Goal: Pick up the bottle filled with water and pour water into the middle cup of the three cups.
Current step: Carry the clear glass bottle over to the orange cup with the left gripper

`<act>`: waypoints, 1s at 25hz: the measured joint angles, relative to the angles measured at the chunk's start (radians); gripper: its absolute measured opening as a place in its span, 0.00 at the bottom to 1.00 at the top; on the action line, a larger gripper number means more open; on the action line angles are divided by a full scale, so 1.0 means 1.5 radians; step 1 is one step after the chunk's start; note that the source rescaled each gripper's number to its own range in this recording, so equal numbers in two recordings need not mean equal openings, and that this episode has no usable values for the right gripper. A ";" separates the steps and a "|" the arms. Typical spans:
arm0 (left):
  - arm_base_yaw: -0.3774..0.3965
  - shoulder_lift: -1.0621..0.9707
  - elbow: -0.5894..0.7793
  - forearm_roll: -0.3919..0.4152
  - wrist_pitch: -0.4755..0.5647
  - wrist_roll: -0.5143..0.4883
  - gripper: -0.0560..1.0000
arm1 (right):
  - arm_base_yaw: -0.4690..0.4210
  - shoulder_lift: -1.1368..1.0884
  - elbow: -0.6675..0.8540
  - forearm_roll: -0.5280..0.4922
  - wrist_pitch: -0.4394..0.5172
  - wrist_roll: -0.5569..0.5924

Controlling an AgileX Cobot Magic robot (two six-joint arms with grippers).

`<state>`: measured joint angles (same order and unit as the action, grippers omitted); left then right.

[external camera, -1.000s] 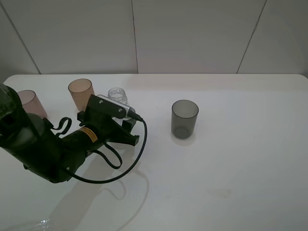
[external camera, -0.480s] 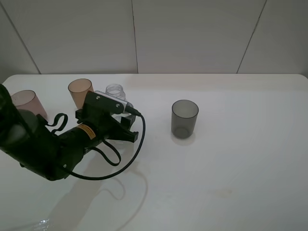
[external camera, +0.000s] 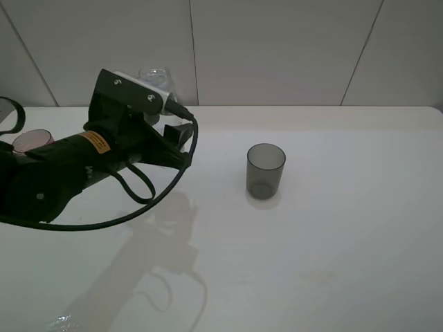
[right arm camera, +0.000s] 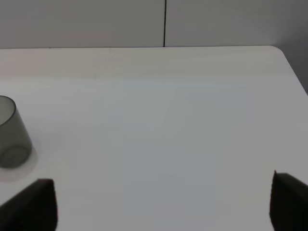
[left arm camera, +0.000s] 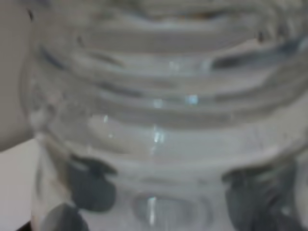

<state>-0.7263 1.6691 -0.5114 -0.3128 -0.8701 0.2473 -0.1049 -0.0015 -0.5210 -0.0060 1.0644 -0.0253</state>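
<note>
My left gripper (external camera: 165, 111) is shut on the clear bottle (external camera: 155, 77) and holds it up off the table, at the back left. The bottle's ribbed wall fills the left wrist view (left arm camera: 159, 120), with dark fingers (left arm camera: 91, 188) showing through it. The amber middle cup is hidden behind my left arm. The pinkish-brown cup (external camera: 31, 140) peeks out at the far left. The smoky grey cup (external camera: 266, 171) stands mid-table and shows in the right wrist view (right arm camera: 10, 132). My right gripper (right arm camera: 161, 207) is open and empty, out of the exterior view.
The white table (external camera: 332, 228) runs to a tiled wall (external camera: 277, 48) at the back. My left arm and its black cable (external camera: 149, 197) hang over the left part of the table. The table's right edge (right arm camera: 291, 72) shows in the right wrist view.
My left gripper has lifted the bottle off the table, up and toward the back left. My arm now covers the amber cup, which showed before. The grey cup has not moved.
</note>
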 joint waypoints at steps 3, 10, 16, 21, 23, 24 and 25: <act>0.000 -0.052 0.001 -0.002 0.027 0.019 0.06 | 0.000 0.000 0.000 0.004 0.000 0.000; 0.061 -0.114 -0.044 0.155 0.237 0.009 0.06 | 0.000 0.000 0.000 0.004 0.000 0.000; 0.125 -0.137 -0.137 0.369 0.442 -0.110 0.06 | 0.000 0.000 0.000 0.004 0.000 0.000; 0.178 -0.139 -0.205 0.540 0.575 -0.215 0.06 | 0.000 0.000 0.000 0.004 0.000 0.000; 0.198 -0.139 -0.218 0.588 0.590 -0.254 0.06 | 0.000 0.000 0.000 0.000 0.000 0.000; 0.209 -0.139 -0.225 0.608 0.595 -0.271 0.06 | 0.000 0.000 0.000 0.004 0.000 0.000; 0.219 -0.139 -0.230 0.624 0.599 -0.284 0.06 | 0.000 0.000 0.000 0.004 0.000 0.000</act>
<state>-0.3985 1.4600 -0.8567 0.6236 0.0279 -0.1793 -0.1049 -0.0015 -0.5210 0.0000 1.0644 -0.0253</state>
